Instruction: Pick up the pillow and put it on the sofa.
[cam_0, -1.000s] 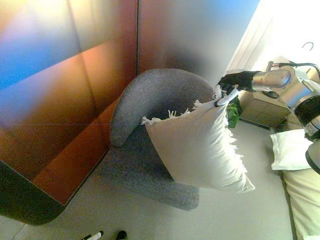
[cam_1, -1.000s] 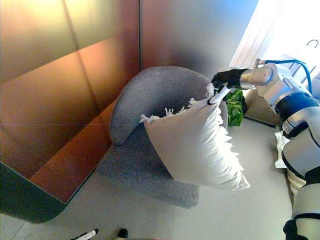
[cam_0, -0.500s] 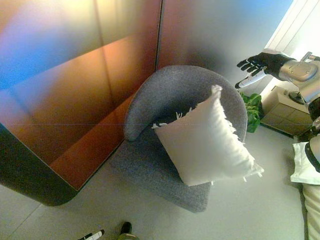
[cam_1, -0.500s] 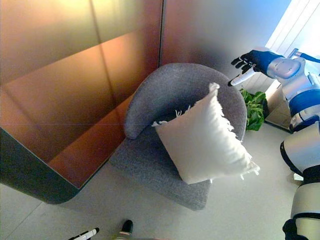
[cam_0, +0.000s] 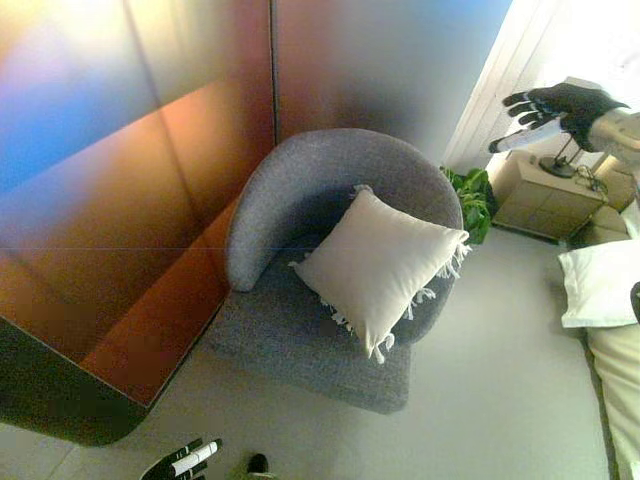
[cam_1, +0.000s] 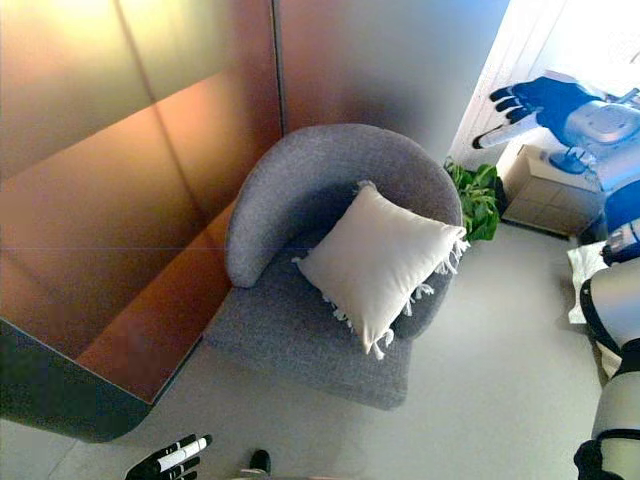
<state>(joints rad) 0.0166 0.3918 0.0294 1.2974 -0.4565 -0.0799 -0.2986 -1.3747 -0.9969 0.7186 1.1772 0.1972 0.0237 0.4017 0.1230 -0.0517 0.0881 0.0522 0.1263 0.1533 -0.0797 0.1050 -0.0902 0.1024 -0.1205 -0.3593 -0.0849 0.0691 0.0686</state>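
One pillow (cam_0: 378, 262) on grey sofa (cam_0: 290, 205), right robot hand (cam_0: 552, 105) spread above

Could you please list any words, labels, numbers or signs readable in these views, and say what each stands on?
None: no text shows on the pillow, the sofa, the wall panels or the cabinet.

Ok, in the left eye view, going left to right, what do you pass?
Wood wall panel → grey sofa chair → white pillow → green plant → right hand, raised with its fingers spread.
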